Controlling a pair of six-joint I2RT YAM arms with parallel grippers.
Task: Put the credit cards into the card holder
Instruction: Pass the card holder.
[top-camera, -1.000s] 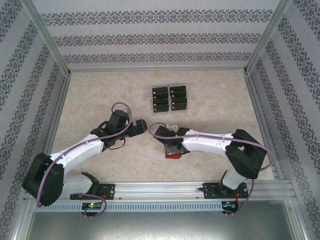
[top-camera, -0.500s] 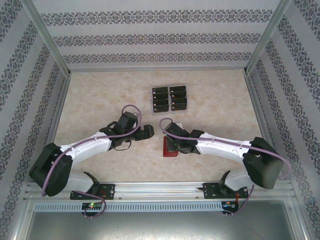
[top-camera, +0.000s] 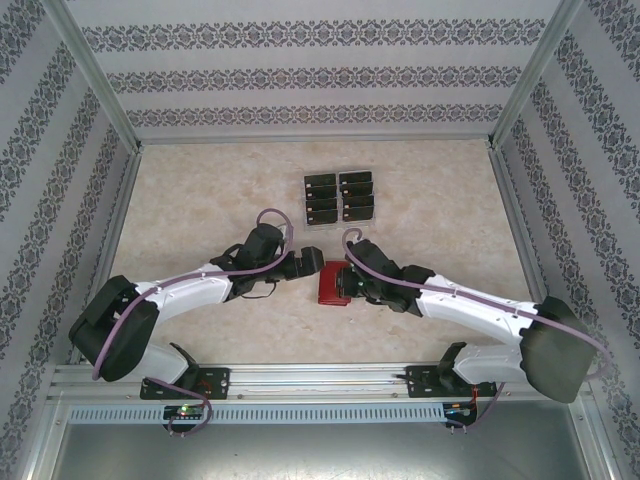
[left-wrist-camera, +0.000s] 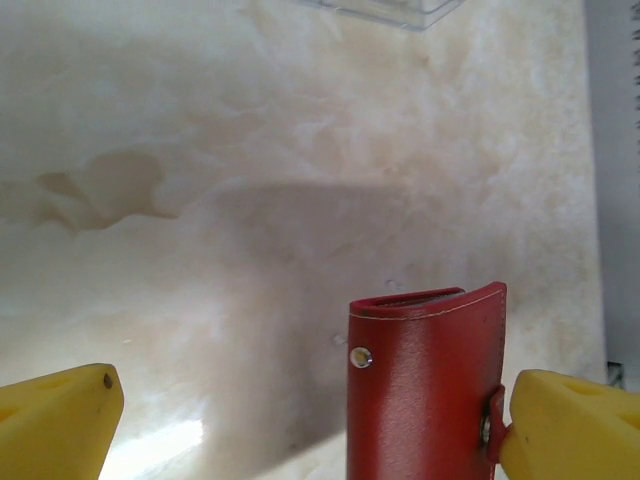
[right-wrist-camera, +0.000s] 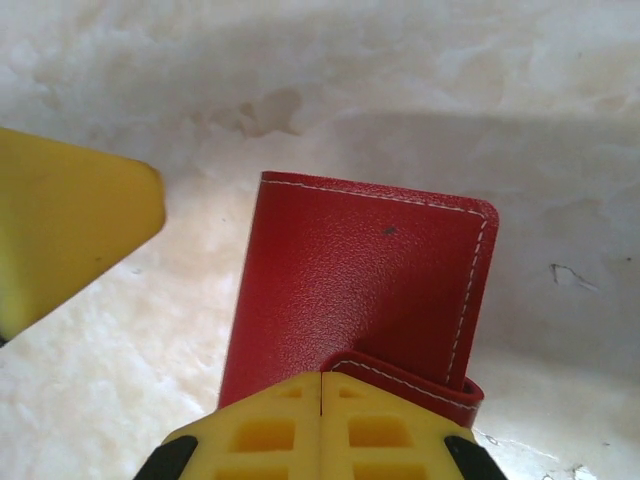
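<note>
Red wallet (top-camera: 331, 283) lifted off table (top-camera: 200, 200). Right gripper (right-wrist-camera: 320, 415) pressed closed over tab end. Left gripper (top-camera: 303, 265) moved in, spread wide, wallet between fingers. Wallet unopened; loading probably not begun. Count: one wallet, eight black cards (top-camera: 322, 185), one clear tray (top-camera: 340, 227).

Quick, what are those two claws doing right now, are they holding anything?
Left gripper: open, red card holder between its fingers, not gripped.
Right gripper: shut, tips at the card holder's tab, pinching it.
</note>
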